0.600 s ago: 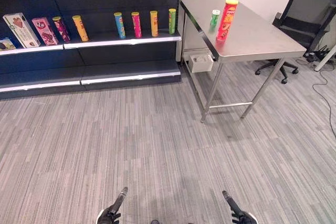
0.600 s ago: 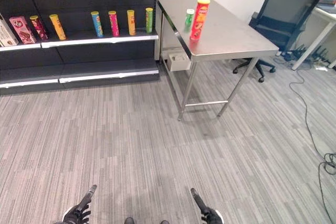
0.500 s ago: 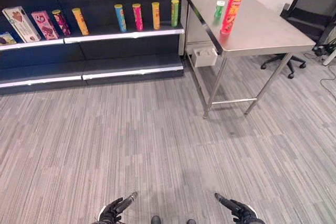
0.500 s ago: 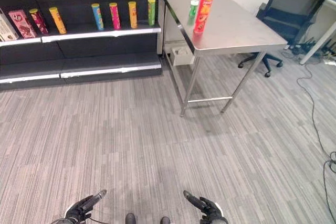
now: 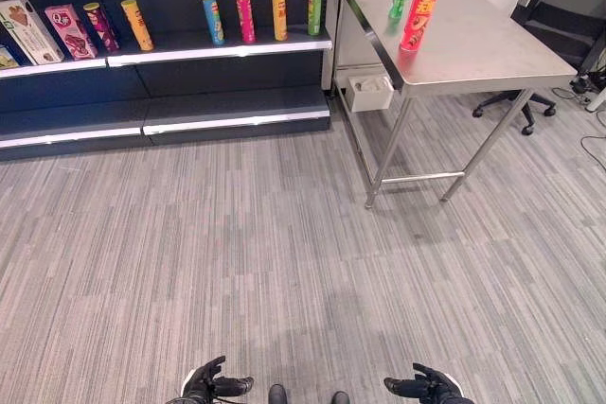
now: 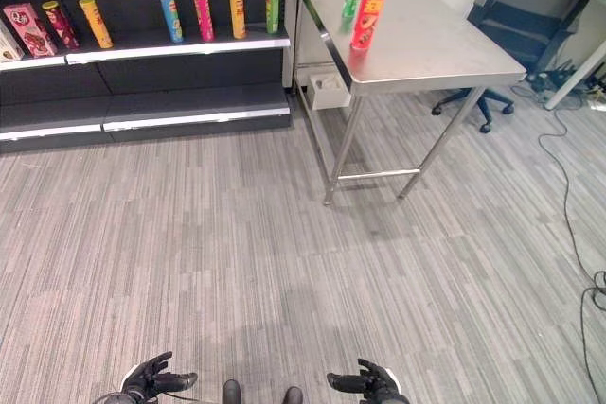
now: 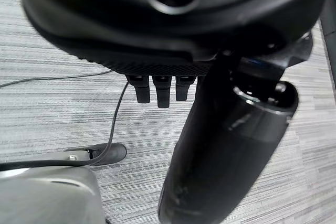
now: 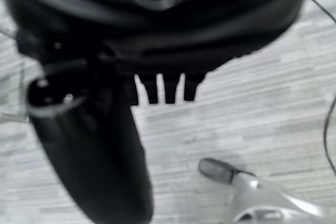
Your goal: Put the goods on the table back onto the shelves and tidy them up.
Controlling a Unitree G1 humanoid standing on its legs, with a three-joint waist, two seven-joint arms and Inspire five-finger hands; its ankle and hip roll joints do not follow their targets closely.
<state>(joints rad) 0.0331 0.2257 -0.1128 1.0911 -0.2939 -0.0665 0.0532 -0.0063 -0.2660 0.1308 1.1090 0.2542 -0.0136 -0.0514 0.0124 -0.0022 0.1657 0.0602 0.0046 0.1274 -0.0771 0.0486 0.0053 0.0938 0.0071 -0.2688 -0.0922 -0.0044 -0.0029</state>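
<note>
Both hands low at the near edge, well apart from anything. Left hand (image 5: 210, 386) and right hand (image 5: 422, 387) hang over bare carpet, fingers relaxed and spread, nothing in either palm. Wrist views agree: straight fingers, floor past them.

Mid scene is the grey carpet floor (image 5: 284, 253), nothing on it to pick up.

Far right: steel table (image 5: 492, 68). Two goods stand on it near its far left part, both upright: tall red can (image 5: 419, 8) with a yellow lid, and a small green can (image 5: 397, 4) just beside it, further back and to the left. Cannot tell whether they touch.

Far left: dark shelves (image 5: 218, 44). The middle shelf carries a row of upright cans, blue can (image 5: 210, 18), pink can (image 5: 244, 16), orange can (image 5: 278, 14), green shelf can (image 5: 313, 9), with more cans and boxes further left. Free space on the shelf below.

Handling, my read: red can is likely a light, stiff cardboard tube with a smooth wrap, so slippery and tall enough to tip if nudged high. Wrap the hand round mid-body, moderate squeeze, avoid the lid. Green can is short, more stable, likely light; same side wrap, but the red can crowds it, so take red first.

Office chair (image 5: 568, 26) sits behind the table's far right, out of the way.
</note>
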